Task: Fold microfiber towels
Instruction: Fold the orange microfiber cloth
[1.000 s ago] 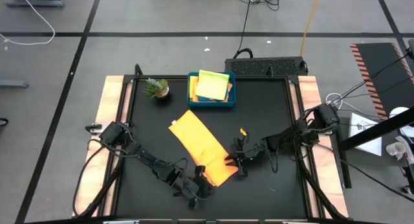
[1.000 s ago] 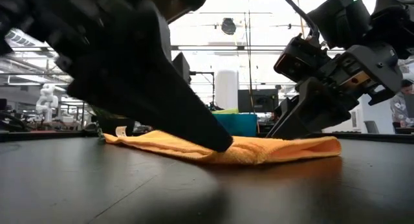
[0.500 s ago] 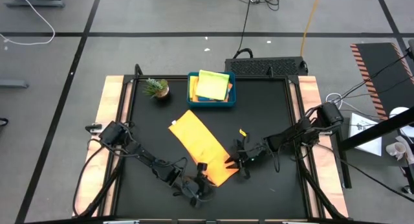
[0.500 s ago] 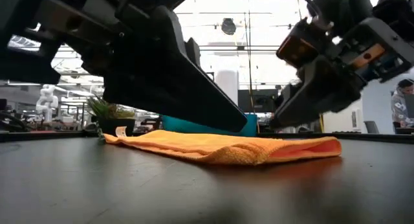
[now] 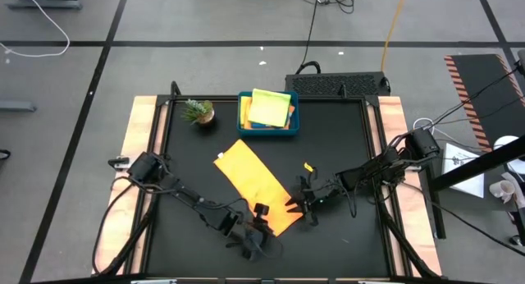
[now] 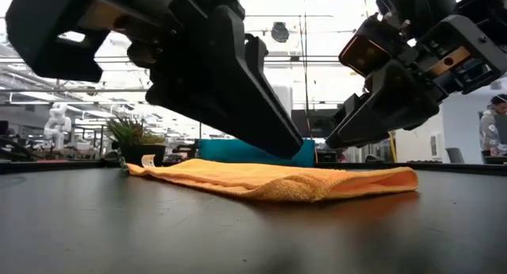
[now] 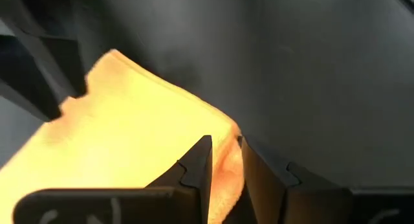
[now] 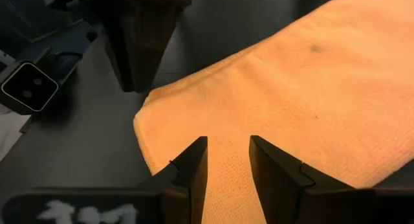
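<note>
both arms are reaching in toward the lower middle of the high view. left arm runs from the left edge down to the lower centre, and the left gripper (image 5: 261, 212) sits low there with its fingers (image 7: 197, 169) a little apart and nothing between them. right arm comes in from the right edge, and the right gripper (image 5: 298, 201) is just right of centre, tilted downward, fingers (image 8: 194, 160) parted with a narrow gap, also gripping nothing.
</note>
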Motion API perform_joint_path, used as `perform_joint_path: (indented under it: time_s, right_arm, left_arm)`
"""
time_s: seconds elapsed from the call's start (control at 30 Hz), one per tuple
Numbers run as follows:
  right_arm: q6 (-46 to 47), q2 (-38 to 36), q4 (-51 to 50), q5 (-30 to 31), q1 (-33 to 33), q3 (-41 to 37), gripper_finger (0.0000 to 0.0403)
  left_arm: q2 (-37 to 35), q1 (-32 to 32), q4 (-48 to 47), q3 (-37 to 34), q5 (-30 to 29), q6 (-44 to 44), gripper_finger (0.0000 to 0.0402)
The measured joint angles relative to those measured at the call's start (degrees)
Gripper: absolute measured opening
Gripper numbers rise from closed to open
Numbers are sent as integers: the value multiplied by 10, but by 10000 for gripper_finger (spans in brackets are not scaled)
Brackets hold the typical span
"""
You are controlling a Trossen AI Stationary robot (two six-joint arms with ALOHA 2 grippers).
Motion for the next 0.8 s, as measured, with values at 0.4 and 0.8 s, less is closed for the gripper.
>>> perform_joint_path:
  time_s: [0.4,0.8]
  right_arm:
    - [-5,0,-9,0,0,0,105]
    - [-12,0,-11,-1,0,0,105]
  left_arm:
    - [4,2,-1,7,17,-9,226]
    - [21,1,-24,6,-20,2,263]
